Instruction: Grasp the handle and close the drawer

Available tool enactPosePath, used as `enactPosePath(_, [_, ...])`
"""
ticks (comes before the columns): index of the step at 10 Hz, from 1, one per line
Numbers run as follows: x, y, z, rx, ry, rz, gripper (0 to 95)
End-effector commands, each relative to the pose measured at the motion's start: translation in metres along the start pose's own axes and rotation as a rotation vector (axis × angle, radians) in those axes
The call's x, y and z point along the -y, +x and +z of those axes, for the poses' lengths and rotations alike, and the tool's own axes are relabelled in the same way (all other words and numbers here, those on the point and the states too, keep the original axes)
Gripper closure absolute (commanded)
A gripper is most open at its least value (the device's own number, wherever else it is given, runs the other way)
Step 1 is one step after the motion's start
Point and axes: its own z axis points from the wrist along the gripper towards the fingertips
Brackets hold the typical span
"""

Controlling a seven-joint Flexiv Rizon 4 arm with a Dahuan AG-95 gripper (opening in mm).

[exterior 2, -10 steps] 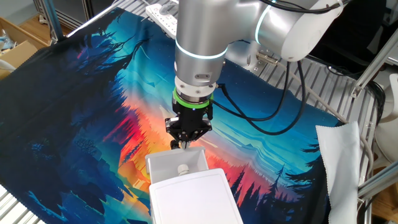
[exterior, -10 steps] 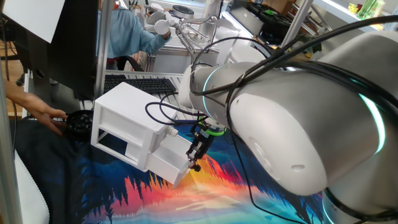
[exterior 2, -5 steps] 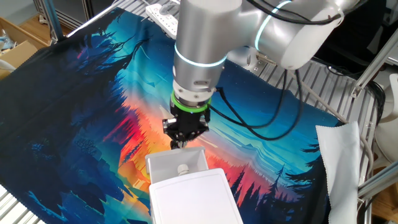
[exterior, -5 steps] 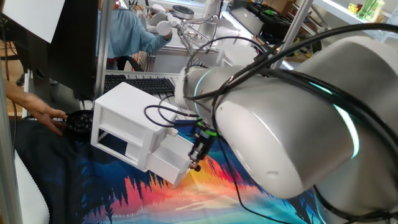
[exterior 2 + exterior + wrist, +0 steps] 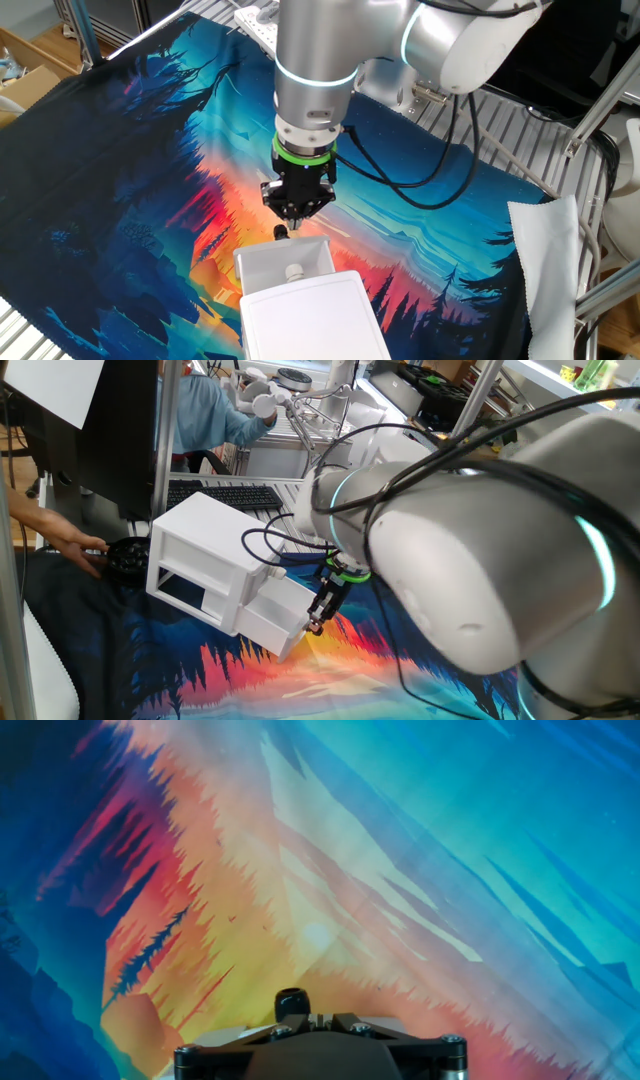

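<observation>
1. Gripper [image 5: 288, 222] points straight down in front of the open drawer [image 5: 283, 262], bottom of the white cabinet [image 5: 205, 550] on the cloth-covered tabletop [image 5: 130, 150].
2. Fingers are fully closed. The handle [image 5: 281, 232], a small dark knob, shows just below their tips; whether it is pinched between them cannot be told.
3. Judged best practice: keep the fingers vertical and centred on the handle, then push straight toward the cabinet, so the drawer slides without skewing.
</observation>
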Motion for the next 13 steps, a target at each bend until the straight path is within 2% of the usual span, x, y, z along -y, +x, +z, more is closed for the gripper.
enactPosePath(1, [-0.002,0.002,0.006,-0.006,0.002,-0.002,95.0])
enactPosePath(6, [-0.001,0.004,0.015,-0.013,-0.001,0.004,95.0])
enactPosePath(10, [0.002,0.006,0.014,-0.024,0.002,0.014,95.0])
enactPosePath(13, [0.0,0.014,0.013,-0.023,0.003,0.035,95.0])
